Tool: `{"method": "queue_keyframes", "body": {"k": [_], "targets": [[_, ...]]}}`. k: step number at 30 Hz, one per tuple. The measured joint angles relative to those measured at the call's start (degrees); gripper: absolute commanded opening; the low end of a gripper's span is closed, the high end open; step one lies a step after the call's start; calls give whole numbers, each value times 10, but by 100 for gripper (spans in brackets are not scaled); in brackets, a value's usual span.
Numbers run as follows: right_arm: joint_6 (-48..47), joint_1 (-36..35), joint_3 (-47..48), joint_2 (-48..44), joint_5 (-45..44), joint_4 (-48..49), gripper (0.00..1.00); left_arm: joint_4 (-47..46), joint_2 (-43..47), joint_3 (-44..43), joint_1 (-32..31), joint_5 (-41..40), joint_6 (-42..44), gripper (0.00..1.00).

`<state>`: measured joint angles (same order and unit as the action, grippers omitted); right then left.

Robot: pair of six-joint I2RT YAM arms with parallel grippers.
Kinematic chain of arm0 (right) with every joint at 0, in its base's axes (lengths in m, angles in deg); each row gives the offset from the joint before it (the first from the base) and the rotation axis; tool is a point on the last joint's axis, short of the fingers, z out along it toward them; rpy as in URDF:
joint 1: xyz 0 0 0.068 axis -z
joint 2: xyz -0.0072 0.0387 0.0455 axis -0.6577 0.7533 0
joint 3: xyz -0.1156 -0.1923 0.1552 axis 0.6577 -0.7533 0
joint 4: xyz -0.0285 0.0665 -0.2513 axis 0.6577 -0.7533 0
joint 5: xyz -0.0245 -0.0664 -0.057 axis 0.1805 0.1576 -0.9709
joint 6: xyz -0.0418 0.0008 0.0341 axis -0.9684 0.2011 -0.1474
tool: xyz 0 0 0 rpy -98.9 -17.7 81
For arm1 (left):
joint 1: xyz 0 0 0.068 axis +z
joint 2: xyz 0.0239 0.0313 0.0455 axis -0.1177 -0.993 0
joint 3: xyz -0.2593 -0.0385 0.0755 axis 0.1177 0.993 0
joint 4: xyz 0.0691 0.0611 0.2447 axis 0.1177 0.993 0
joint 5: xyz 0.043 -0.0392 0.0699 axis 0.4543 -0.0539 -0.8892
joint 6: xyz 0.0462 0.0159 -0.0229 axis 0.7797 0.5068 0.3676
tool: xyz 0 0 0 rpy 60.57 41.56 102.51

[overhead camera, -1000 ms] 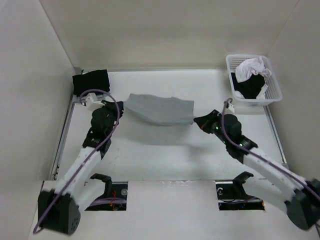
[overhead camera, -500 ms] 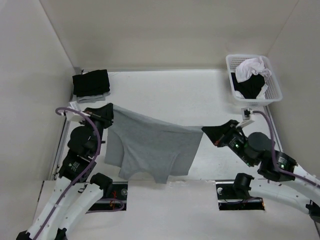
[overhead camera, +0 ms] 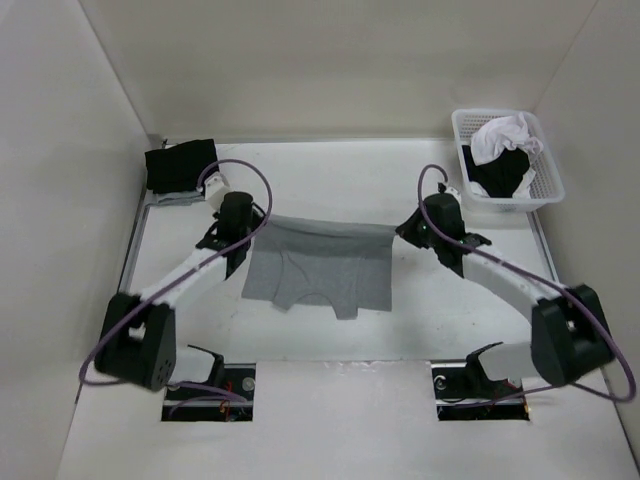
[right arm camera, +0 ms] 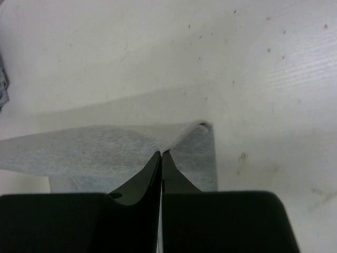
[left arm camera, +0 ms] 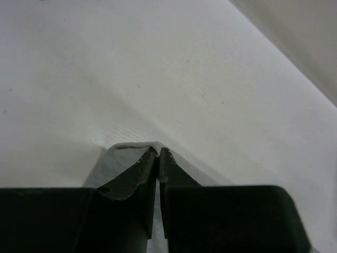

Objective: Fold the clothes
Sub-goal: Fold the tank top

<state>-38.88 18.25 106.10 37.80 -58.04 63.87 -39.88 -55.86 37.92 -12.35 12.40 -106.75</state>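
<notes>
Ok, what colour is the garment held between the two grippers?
Plain mid-grey garment, no print; best seen in the top external view.

The plain mid-grey shirt-like garment [overhead camera: 320, 272] is thin, soft, matt cloth, faintly heathered just ahead of the right hand [right arm camera: 161, 154]. That hand and the left hand [left arm camera: 158, 152] look like smooth, matt black plastic. The white counter [left arm camera: 200, 79] beyond them is matt and finely ribbed, with dark specks. Off to the right hand's right, the white lattice basket [overhead camera: 520, 203] is plastic.
</notes>
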Motion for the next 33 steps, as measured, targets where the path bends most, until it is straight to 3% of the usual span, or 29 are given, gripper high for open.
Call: {"method": "queue_keyframes", "body": {"k": [5, 11, 17, 22, 33], "targets": [[-5, 53, 85, 137, 46, 43, 2, -47, -179, -98, 46, 54, -16, 4], [-13, 62, 106, 128, 66, 71, 3, -82, -184, -95, 78, 105, -44, 4], [-10, 45, -5, 17, 69, 89, 3, -102, -35, 33, 75, 134, -77, 4], [3, -15, -111, -94, 54, 80, 3, -93, 112, 131, 75, 145, -89, 4], [35, -112, -217, -270, -9, -2, 3, 69, 451, 242, 67, 165, -103, 4]]}}
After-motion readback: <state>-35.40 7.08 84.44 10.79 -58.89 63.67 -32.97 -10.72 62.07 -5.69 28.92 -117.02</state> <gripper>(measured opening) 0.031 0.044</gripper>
